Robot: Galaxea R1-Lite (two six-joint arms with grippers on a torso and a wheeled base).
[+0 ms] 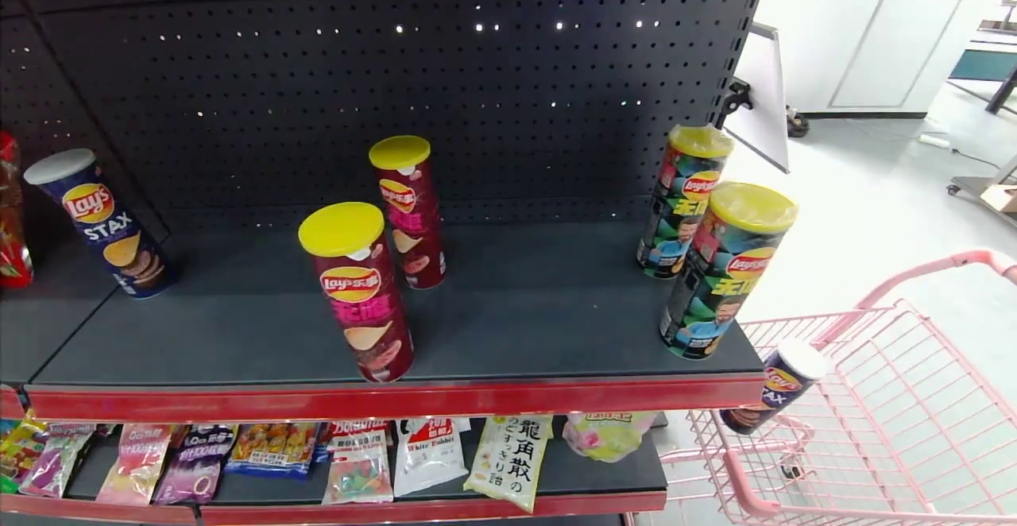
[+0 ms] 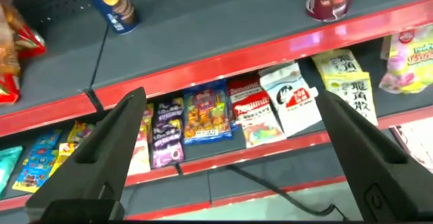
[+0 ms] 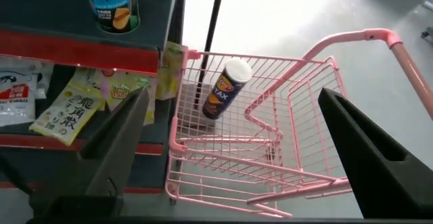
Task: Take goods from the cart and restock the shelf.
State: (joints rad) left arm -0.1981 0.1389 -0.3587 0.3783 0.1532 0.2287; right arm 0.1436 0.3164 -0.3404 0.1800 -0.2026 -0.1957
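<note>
Counting from the head view, we get five cans on the shelf (image 1: 524, 303): one blue shelf can (image 1: 99, 224), two maroon cans (image 1: 357, 292), two green cans (image 1: 727, 272). One cart can (image 1: 775, 387) leans in the pink cart (image 1: 929, 265).

Left wrist: left pincer (image 2: 230, 99) spread wide, empty, facing snack bags (image 2: 203, 112).

Right wrist: right pincer (image 3: 233, 95) spread wide, empty. We see the cart can (image 3: 226, 88) beyond it, between its fingers.

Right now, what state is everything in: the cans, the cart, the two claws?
blue can in the cart, leaning, lid on
pink cart, holding that one can
blue can on the shelf, upright, lid on
red cans, both upright
green cans, both upright
left gripper, open, empty
right gripper, open, empty
</note>
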